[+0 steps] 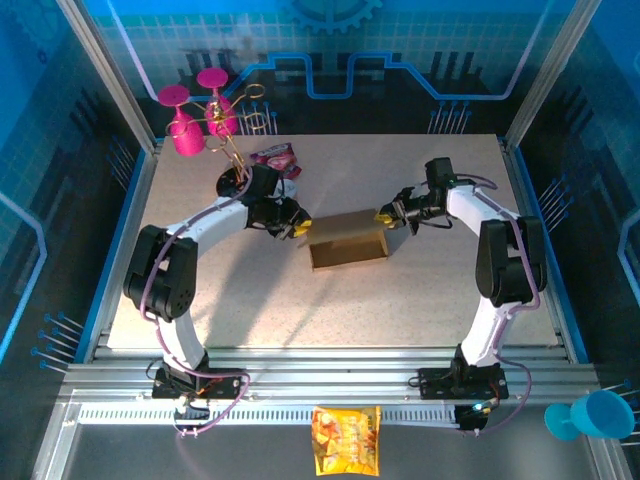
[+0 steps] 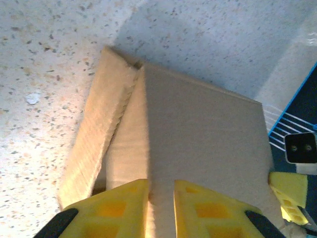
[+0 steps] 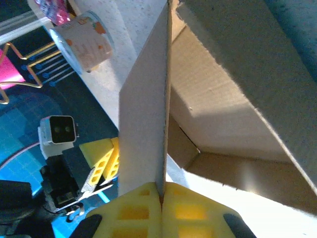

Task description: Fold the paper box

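The paper box (image 1: 348,240) is a shallow brown cardboard box, partly folded, in the middle of the table. My left gripper (image 1: 298,228) is at its left end and my right gripper (image 1: 385,215) at its right end. In the left wrist view the yellow fingers (image 2: 124,206) of my left gripper (image 2: 161,186) straddle a wall of the box (image 2: 198,129). In the right wrist view my right gripper (image 3: 162,187) is shut on the thin edge of an upright flap (image 3: 143,99), with the box's open inside (image 3: 223,99) to its right.
Two pink goblets (image 1: 190,120) and a gold wire rack (image 1: 245,115) stand at the back left, with a pink packet (image 1: 275,157) beside them. An orange snack packet (image 1: 346,438) lies on the near rail. A blue cup (image 1: 590,415) sits at the near right.
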You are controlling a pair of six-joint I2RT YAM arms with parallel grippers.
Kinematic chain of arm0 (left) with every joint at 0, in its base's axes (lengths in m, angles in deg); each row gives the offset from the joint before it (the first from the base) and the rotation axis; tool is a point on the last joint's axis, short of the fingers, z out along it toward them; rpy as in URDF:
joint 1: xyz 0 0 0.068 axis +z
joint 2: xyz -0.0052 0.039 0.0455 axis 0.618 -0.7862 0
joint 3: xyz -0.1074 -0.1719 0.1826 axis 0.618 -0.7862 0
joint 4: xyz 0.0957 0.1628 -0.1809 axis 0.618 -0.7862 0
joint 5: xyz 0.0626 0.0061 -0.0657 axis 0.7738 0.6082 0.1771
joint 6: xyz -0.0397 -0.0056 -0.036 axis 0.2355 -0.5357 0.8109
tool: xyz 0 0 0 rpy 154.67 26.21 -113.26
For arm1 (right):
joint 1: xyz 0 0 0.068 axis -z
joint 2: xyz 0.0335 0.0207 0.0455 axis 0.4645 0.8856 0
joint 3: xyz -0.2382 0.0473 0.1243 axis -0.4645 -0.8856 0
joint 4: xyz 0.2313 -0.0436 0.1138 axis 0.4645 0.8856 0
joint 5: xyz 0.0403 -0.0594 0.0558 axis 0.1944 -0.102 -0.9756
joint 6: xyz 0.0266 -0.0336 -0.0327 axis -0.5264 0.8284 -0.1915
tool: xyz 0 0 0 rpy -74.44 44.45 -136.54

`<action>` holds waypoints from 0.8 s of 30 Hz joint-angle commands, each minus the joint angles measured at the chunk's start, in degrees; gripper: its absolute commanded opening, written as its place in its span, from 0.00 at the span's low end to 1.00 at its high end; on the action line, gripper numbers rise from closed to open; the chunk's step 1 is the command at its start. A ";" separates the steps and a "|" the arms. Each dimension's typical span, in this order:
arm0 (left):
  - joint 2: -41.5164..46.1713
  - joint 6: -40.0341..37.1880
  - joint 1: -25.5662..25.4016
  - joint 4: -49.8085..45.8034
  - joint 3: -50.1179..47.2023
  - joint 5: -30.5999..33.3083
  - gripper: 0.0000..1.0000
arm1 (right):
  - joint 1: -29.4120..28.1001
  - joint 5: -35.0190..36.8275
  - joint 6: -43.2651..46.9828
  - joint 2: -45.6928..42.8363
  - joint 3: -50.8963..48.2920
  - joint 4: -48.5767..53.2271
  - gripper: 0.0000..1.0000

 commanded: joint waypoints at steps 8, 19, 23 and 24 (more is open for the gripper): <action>-1.18 -6.90 -1.52 -2.87 -1.63 2.23 0.21 | -1.98 8.10 16.32 2.76 6.57 17.63 0.22; -1.95 -5.63 -2.90 -0.73 -2.51 2.72 0.19 | -3.97 14.30 21.96 2.84 10.06 24.72 0.27; -2.04 -4.52 -3.56 0.33 -2.94 2.36 0.20 | -4.28 15.32 22.54 3.17 10.25 25.18 0.27; -1.99 -4.29 -3.81 0.40 -3.03 2.36 0.20 | -4.46 15.68 22.83 3.22 10.38 25.47 0.27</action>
